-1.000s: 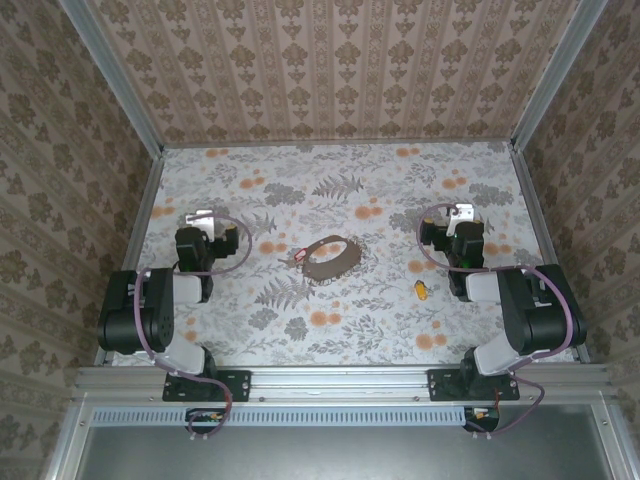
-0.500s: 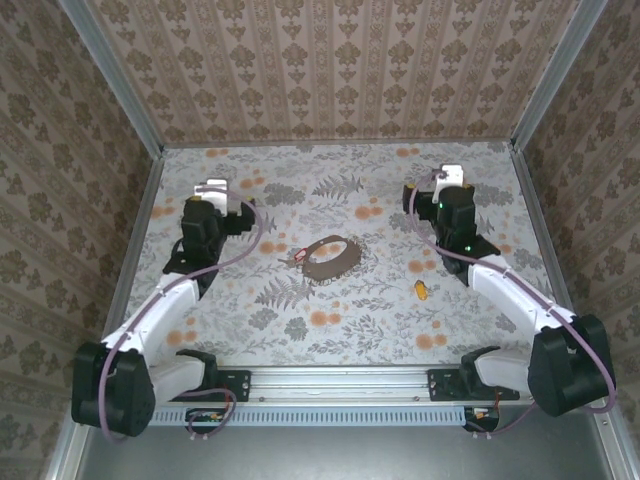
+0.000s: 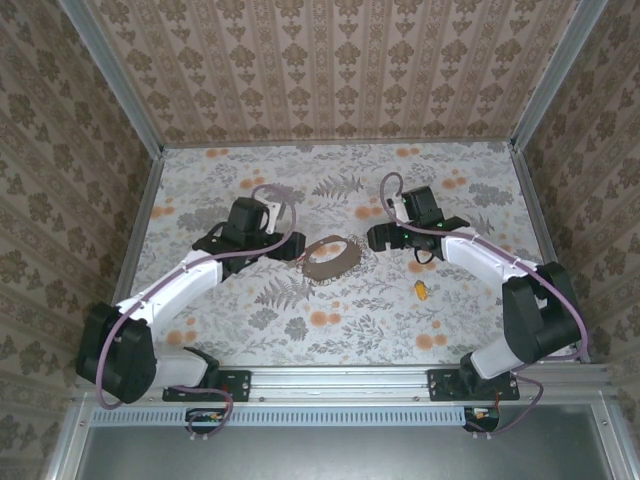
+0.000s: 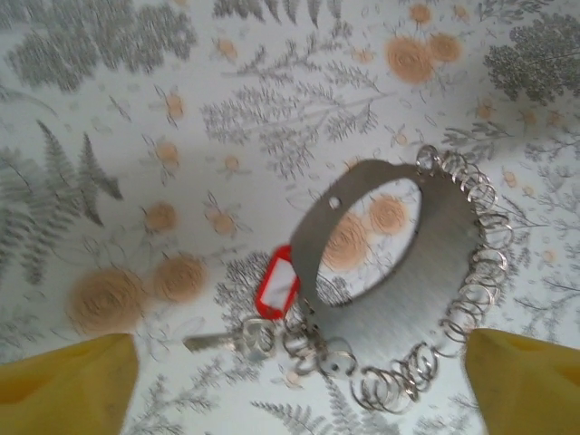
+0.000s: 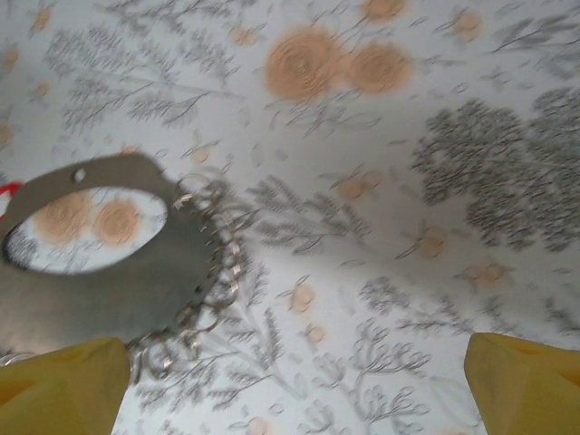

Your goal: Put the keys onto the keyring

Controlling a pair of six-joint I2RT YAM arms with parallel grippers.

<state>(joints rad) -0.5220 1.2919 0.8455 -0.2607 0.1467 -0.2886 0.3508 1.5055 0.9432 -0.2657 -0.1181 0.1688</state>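
Enclosed on three sides by walls (image 3: 340, 70) papered in a brown-and-cream damask pattern, with slanting aluminium posts (image 3: 110, 72) at the back corners. Floored by a table (image 3: 330, 345) covered in white cloth printed with grey ferns and orange blossoms, evenly lit with only soft shadows. Edged in front by an aluminium rail (image 3: 340, 378) and, below it, possibly a slotted cable duct (image 3: 340, 415).

Top cam's looking down from high up behind the near edge, taking in the whole desk (image 3: 340, 330). Both wrist cams are hovering close over it, pointing down, both catching the keyring (image 4: 439, 240) from opposite sides.
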